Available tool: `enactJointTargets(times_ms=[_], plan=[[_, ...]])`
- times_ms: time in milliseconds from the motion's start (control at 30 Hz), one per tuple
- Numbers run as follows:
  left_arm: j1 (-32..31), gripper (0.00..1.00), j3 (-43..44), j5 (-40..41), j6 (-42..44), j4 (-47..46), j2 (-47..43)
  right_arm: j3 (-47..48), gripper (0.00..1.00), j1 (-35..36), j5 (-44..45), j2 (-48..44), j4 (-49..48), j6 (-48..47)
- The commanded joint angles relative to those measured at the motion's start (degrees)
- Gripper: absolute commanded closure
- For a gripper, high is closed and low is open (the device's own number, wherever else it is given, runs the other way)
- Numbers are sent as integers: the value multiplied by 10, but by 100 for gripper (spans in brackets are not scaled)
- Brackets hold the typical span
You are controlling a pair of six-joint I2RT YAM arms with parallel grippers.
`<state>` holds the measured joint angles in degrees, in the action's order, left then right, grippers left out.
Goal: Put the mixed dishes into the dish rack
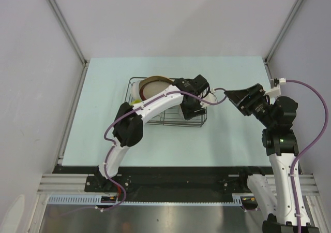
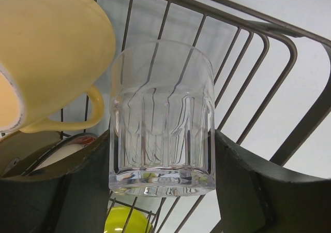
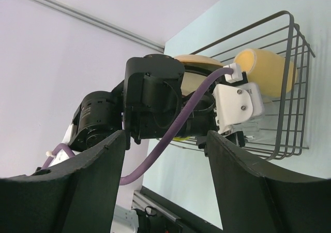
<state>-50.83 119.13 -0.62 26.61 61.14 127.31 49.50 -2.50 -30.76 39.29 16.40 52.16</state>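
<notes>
I'm running this from a robotics lab cell, not a kitchen. My left arm (image 1: pixel 150 108) and right arm (image 1: pixel 282 160) are bolted to an aluminium rail (image 1: pixel 170 184) at the near edge of a pale-green table (image 1: pixel 103 114). Plain grey-white panels (image 1: pixel 31 62) box it in on the left, right and far sides, joined by metal corner posts (image 1: pixel 62 23). Purple cables (image 1: pixel 310 119) loop off the arms, and a white slotted cable duct (image 1: pixel 170 201) runs along the near side. A wire dish rack (image 1: pixel 199 121) with crockery sits mid-table, the one domestic thing in view.

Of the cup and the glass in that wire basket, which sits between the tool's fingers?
The small clear glass, between the left tool's fingers; the yellow cup lies beside it, outside them.
</notes>
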Motion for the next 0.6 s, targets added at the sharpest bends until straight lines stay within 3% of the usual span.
enactJointTargets(times_ms=[0, 67, 133, 200, 467, 567], plan=[[0, 37, -7, 4, 8, -17, -8, -4, 31, -2, 5, -8, 0, -11], [0, 16, -12, 4, 7, -28, -14, -4, 31, -2, 6, -8, 2, -13], [0, 14, -11, 19, 5, -31, -18, -5, 31, -2, 6, -7, 3, -13], [0, 0, -8, 19, 4, -32, -23, -5, 31, -2, 7, -6, 3, -14], [0, 0, 0, 13, 3, -34, -58, -5, 29, -1, 9, -4, 12, -26], [0, 0, 30, 12, 1, -21, -85, -5, 24, 1, 24, -3, 34, -49]])
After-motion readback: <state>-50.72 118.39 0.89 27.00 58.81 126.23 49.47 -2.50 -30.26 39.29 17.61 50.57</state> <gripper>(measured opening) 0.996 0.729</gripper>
